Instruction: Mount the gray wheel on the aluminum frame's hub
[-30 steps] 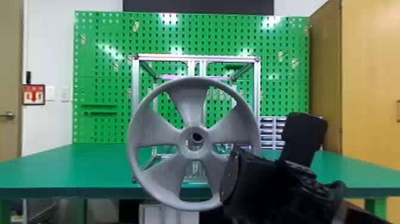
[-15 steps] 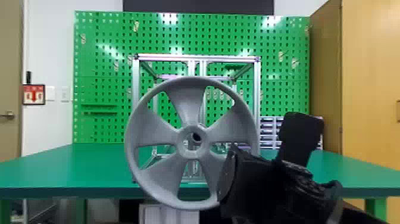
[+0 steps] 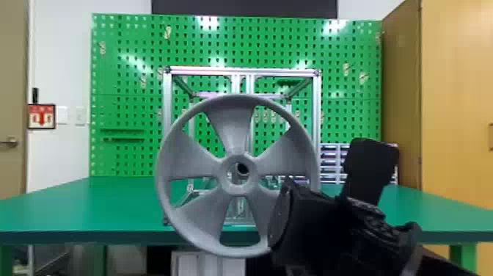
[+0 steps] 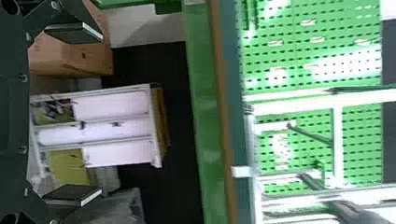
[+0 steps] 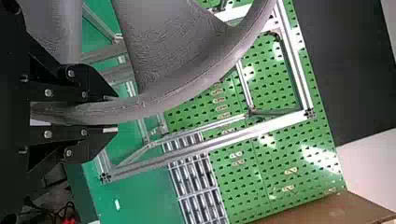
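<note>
One gray wheel (image 3: 233,128) hangs upright before the aluminum frame (image 3: 220,71), rim pinched in the right gripper (image 3: 284,218). The left gripper (image 4: 95,114) gapes wide.

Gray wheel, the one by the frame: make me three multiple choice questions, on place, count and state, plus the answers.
1. In the head view, the wheel is:
A) under the table
B) in front of the frame
C) behind the frame

2. How many spokes has it?
A) five
B) three
C) eight

3. The right pincer is:
A) empty
B) holding a drawer
C) shut on the rim

1 B: the wheel covers part of the frame.
2 A: five broad arms leave the center.
3 C: its fingers flank the rim.
</note>
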